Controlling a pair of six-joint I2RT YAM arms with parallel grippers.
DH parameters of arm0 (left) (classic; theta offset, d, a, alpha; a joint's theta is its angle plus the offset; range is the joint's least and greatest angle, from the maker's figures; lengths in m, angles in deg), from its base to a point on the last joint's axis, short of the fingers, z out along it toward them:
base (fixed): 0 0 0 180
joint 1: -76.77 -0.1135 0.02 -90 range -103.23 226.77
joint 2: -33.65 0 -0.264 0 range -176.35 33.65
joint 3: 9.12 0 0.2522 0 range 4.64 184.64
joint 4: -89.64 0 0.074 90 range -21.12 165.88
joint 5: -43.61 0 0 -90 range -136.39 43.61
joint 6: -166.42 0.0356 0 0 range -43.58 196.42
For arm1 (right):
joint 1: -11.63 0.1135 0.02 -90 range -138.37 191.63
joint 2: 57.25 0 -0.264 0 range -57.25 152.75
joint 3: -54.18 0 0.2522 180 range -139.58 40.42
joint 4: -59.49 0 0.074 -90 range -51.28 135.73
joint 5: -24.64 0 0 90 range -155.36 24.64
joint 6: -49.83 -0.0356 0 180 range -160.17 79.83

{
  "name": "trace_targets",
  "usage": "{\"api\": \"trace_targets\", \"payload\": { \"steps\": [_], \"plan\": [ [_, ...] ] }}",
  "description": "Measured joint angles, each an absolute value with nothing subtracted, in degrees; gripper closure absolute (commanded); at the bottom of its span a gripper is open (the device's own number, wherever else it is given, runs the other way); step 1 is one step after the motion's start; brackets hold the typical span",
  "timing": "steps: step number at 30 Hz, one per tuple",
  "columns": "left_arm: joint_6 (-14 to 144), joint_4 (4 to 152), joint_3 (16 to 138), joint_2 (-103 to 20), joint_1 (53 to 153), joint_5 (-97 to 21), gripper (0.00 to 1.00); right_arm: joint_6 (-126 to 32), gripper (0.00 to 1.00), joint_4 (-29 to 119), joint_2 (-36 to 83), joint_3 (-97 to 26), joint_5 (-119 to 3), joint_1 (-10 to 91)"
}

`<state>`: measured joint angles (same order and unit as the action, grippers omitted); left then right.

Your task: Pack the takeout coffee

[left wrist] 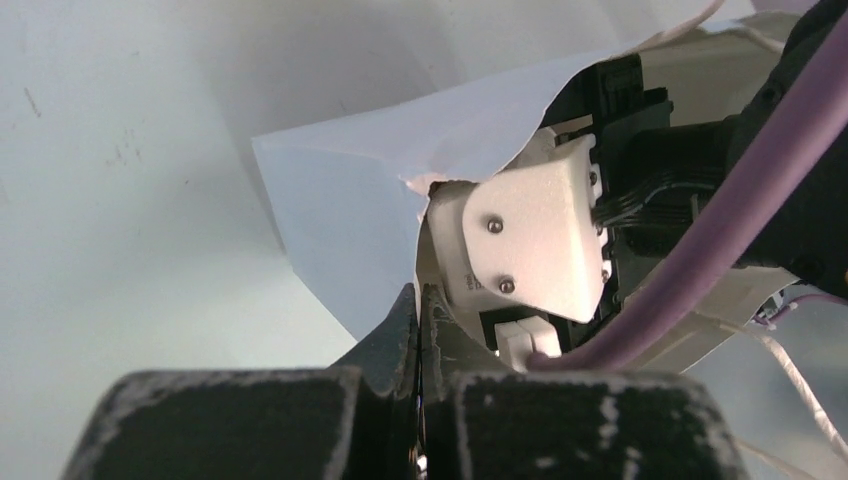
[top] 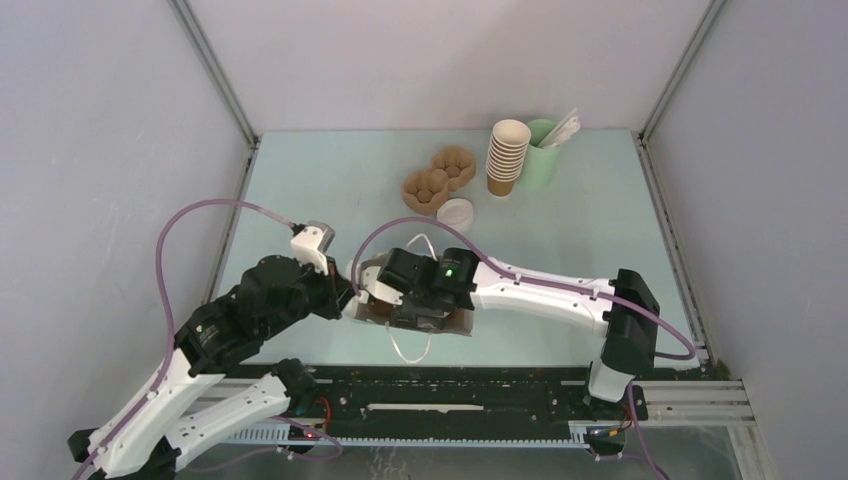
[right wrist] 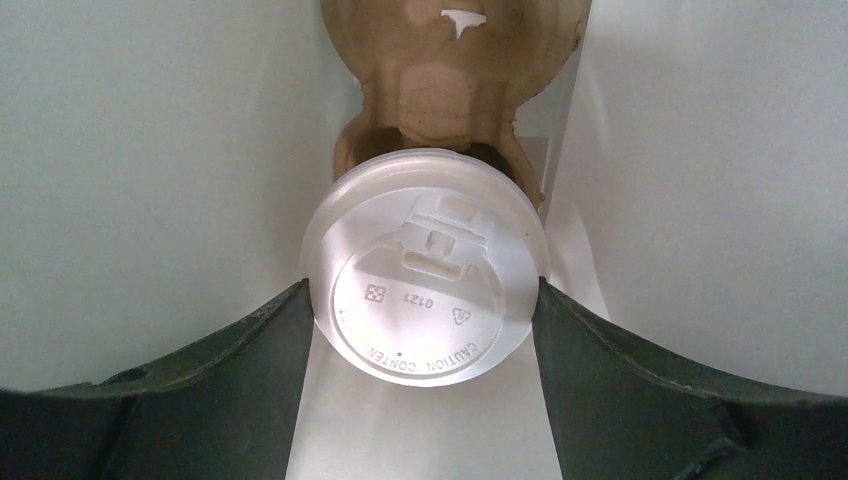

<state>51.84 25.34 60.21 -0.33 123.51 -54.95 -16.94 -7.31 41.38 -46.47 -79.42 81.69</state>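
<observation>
Packing seemed underway: the right gripper (right wrist: 422,290) clasped the takeout coffee (right wrist: 425,250) inside the paper bag (left wrist: 340,200), while the left gripper (left wrist: 418,312), closed on the bag's edge, apparently held its mouth open.

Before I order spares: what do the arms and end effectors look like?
Left arm and right arm have white links, black joints and purple cables. A green light marks the right one. The left end effector and right end effector are dark wedges.

Under the white lid (right wrist: 425,270) the cup's body is hidden; the brown carrier (right wrist: 455,60) is cut by the upper edge. In the left wrist view the white bag (left wrist: 340,200) runs off the top
</observation>
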Motion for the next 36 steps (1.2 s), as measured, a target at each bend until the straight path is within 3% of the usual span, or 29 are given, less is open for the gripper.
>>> {"api": "trace_targets", "payload": {
  "steps": [5,9,18,26,36],
  "plan": [
    [48.81,21.53,62.94,-3.52,123.51,-57.68,0.95,-15.54,0.35,-7.77,42.91,-48.44,-73.93,79.09],
    [47.23,19.74,64.91,-5.47,123.51,-60.41,0.85,-14.52,0.35,-8.51,45.01,-50.86,-70.53,77.58],
    [45.40,18.19,69.91,-5.25,123.51,-64.41,0.49,-13.36,0.34,-7.57,46.73,-52.02,-66.07,74.87],
    [45.40,16.94,71.20,-2.52,123.51,-68.02,0.27,-12.99,0.32,-6.37,47.17,-52.02,-63.14,73.04],
    [45.40,16.33,71.97,2.71,123.51,-72.76,0.23,-12.77,0.30,-4.73,49.44,-52.88,-61.35,71.95]
  ]
}}
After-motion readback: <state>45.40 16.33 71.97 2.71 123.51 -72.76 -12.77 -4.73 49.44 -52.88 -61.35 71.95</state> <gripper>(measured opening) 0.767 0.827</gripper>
